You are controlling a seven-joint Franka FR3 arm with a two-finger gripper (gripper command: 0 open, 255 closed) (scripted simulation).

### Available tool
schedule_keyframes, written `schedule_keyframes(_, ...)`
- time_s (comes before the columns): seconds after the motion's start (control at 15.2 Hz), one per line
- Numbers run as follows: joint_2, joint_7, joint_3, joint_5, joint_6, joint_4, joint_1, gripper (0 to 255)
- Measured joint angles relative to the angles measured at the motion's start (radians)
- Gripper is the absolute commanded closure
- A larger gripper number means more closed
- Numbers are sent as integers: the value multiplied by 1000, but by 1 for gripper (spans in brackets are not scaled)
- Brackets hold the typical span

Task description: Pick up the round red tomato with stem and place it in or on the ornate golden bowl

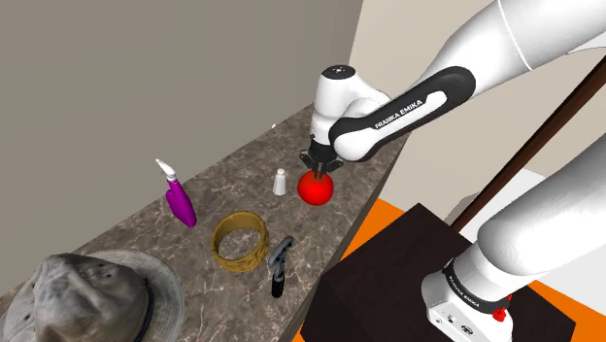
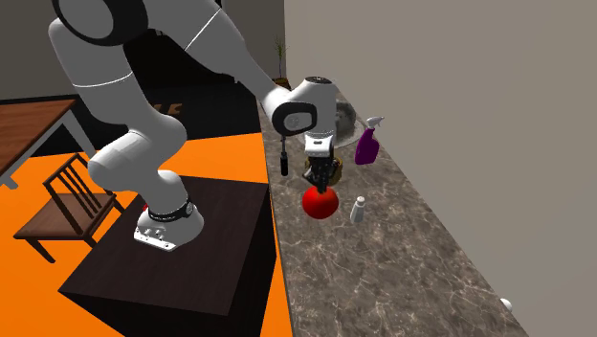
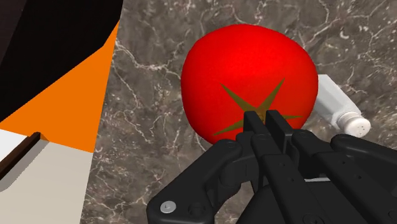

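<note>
Counter (image 1: 146,238): dark veined stone that ran along a grey wall; order below follows the shoulder view.
Hat (image 1: 92,291): grey and brimmed, it lay at the counter's left end.
Bottle (image 1: 180,202): a purple sprayer with a white trigger, it stood upright to the right of the hat.
Bowl (image 1: 241,240): golden and ornate, it sat near the counter's front edge, well apart from the tomato.
Utensil (image 1: 280,262): black, it lay just beside the bowl on its right.
Shaker (image 1: 280,182): small and white, it stood upright just left of the tomato.
Tomato (image 1: 316,188): round and red with a brown star-shaped stem, it was directly beneath the gripper. Whether it rested on the stone or hung clear could not be told.
Gripper (image 1: 319,165): black, it pointed straight down. Its fingers (image 3: 253,126) were drawn nearly together and pinched the tomato at its stem.
Stand (image 1: 388,272): a dark box on orange floor, at the lower right.
</note>
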Motion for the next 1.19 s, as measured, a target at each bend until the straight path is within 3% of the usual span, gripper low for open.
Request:
schedule_keyframes(0.53, -94, -82, -11, 94, -108, 33, 13, 255)
schedule_keyframes(1.19, -183, -142, -30, 160, -244, 94, 30, 255)
